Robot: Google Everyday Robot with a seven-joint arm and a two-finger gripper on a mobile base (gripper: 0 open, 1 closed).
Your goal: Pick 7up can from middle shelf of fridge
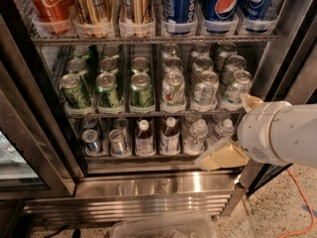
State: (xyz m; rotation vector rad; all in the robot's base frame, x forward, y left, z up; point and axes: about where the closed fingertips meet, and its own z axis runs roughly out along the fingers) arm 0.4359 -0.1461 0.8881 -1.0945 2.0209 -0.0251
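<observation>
The fridge [163, 192] stands open in front of me. Its middle shelf [148, 114] holds dark green cans on the left and silver-white 7up cans on the right. The front 7up cans stand at the shelf edge, left [173, 89], middle [204, 88] and right [237, 87]. My gripper [229, 131] comes in from the right on a white arm, just below and right of the rightmost 7up can. Its cream fingers [223, 157] are spread apart and hold nothing. It touches no can.
The top rack holds tall Coca-Cola [49, 4], gold [91, 4] and blue Pepsi cans [223, 4]. The bottom rack holds small cans [91, 142] and small bottles [169, 135]. A dark door frame [277, 58] stands right. A clear bin [163, 228] sits below.
</observation>
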